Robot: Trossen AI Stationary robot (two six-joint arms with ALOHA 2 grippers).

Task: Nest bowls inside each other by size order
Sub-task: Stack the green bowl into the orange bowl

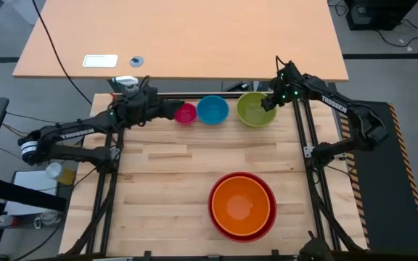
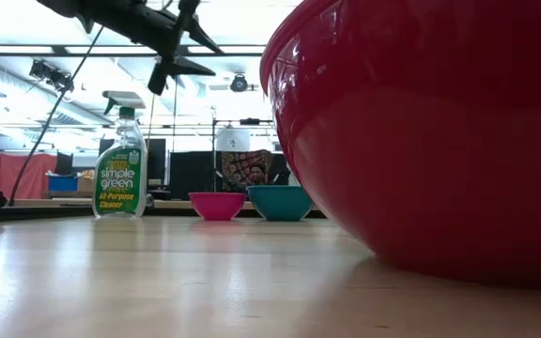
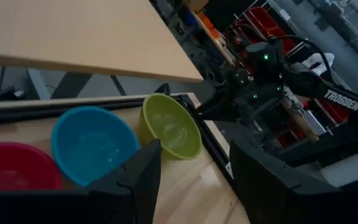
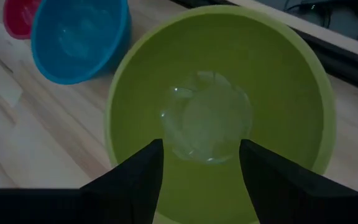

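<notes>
The orange bowl (image 1: 242,201) sits nested in the red bowl (image 1: 267,221) at the table's near middle. The red bowl fills the right of the low view (image 2: 421,141). The pink (image 1: 186,114), blue (image 1: 212,109) and lime green (image 1: 253,110) bowls stand in a row along the far edge, each on its base. My right gripper (image 4: 201,168) is open above the green bowl's inside (image 4: 210,118), at its right side (image 1: 269,101). My left gripper (image 3: 194,180) is open and empty, just left of the pink bowl (image 3: 11,165).
A yellow-green spray bottle (image 2: 120,174) stands at the far left of the table, behind my left arm. A light wooden desk (image 1: 180,36) lies beyond the far edge. Bare tabletop (image 1: 158,188) lies left of the red bowl.
</notes>
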